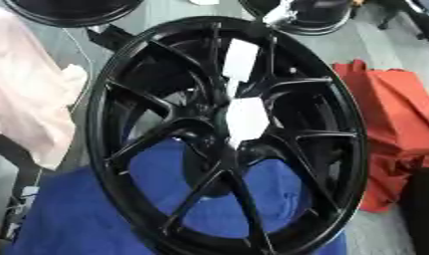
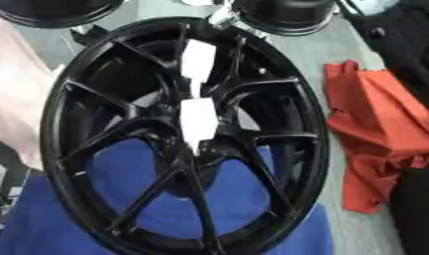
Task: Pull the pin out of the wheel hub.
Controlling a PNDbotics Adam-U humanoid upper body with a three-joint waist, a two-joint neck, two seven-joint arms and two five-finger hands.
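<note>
A large black wheel (image 1: pixel 226 139) with thin paired spokes stands tilted and fills most of both views. Over its hub sits a white patch (image 1: pixel 246 121). A second white patch (image 1: pixel 239 61) lies higher up, along an upper spoke. I cannot make out a pin as such among these shapes. Neither of my hands shows in either view.
Blue cloth (image 1: pixel 78 214) lies under the wheel. A red cloth (image 2: pixel 374 134) is crumpled at the right, a pale pink cloth (image 1: pixel 26 89) at the left. Two more black rims (image 2: pixel 283 15) stand at the top. A black shape (image 2: pixel 418 209) fills the right edge.
</note>
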